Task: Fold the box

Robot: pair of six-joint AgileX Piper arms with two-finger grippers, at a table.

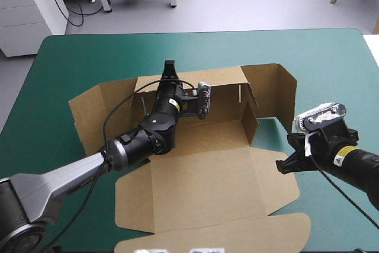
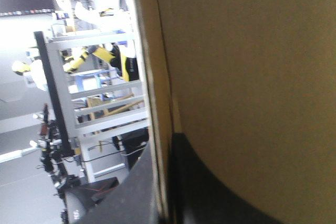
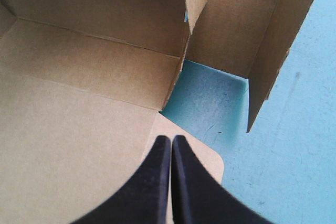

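Board is spread across the middle of the table (image 1: 71,57): the box (image 1: 207,188), brown and only part-way formed. Its base and near flaps lie flat on the teal-green cover, while the far wall stands up along the back. At the right end a tall side panel (image 1: 278,96) also stands, bent round a bare patch of cover.

My left arm reaches over the flat base from the near left corner. My left gripper (image 1: 170,70) is up at the top edge of the far wall, about halfway along it. In its wrist view the wall's edge runs straight down into the left gripper (image 2: 161,148). One black finger (image 2: 226,192) lies against the wall's broad face and the other is on the opposite side, so the two are all but closed, pinching the sheet.

My right gripper (image 1: 285,164) hovers at the box's right side, just over the rounded corner of the flat flap (image 3: 210,161). Its fingers (image 3: 157,182) are pressed together into one point and hold nothing. Ahead of them sits the raised corner of the box (image 3: 79,129) and the bare patch of cover.
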